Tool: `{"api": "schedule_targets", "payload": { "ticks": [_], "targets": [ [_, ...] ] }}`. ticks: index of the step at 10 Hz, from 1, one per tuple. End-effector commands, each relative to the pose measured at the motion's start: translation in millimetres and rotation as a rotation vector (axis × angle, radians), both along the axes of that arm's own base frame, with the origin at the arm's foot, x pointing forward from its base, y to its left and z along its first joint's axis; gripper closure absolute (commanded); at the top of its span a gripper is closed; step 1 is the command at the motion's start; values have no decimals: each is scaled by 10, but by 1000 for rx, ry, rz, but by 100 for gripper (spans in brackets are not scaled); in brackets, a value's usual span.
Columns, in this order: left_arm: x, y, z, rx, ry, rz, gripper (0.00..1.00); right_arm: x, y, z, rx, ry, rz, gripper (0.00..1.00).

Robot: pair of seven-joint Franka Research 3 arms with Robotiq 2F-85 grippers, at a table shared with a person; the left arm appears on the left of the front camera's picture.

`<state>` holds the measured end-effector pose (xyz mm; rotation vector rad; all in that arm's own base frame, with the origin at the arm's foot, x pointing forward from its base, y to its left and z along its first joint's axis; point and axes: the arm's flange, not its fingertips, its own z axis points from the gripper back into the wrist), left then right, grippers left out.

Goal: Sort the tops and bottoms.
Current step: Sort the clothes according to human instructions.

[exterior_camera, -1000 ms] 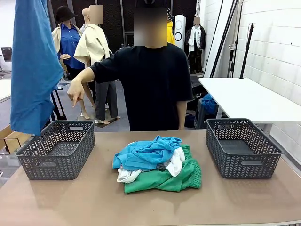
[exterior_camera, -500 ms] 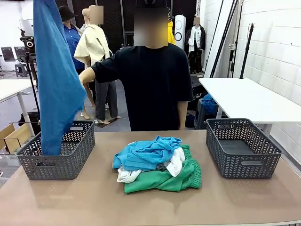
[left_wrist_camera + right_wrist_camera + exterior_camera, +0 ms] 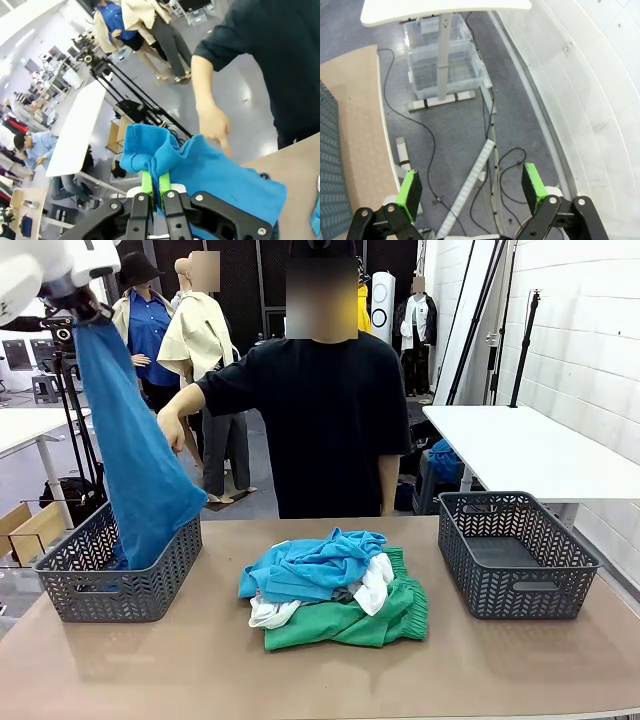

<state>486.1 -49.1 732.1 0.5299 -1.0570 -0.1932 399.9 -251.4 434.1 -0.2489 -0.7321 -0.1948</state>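
While aloft, blue shirt (image 3: 135,460) seemingly vertical.

The white left arm (image 3: 40,265) comes in high at the upper left corner of the front view, wrist bent so that its end faces mostly sideways. Its black two-finger left gripper (image 3: 155,181) is clamped: the green pads (image 3: 146,181) stand almost together, pinching a bunched fold of a soft bright blue shirt (image 3: 210,172) (the cloth hangs from that pinch). The black two-finger right gripper (image 3: 472,186) faces steeply downward, its green pads (image 3: 411,192) spread wide apart, nothing between them
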Motion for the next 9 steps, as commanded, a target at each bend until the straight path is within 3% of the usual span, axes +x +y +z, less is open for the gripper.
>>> {"api": "schedule_targets", "payload": {
  "ticks": [1,4,5,7,9],
  "targets": [
    [-271,121,-344,38,23,72,100,10,-15,14,-2,8,4,0],
    [-652,123,-1019,28,241,-47,100,10,-15,14,-2,8,4,0],
    [-782,177,-1340,-90,319,-12,100,10,-15,14,-2,8,4,0],
    [-849,325,-1826,-231,402,95,100,10,-15,14,-2,8,4,0],
    [-865,460,-2090,-379,465,144,100,10,-15,14,-2,8,4,0]
  ]
}}
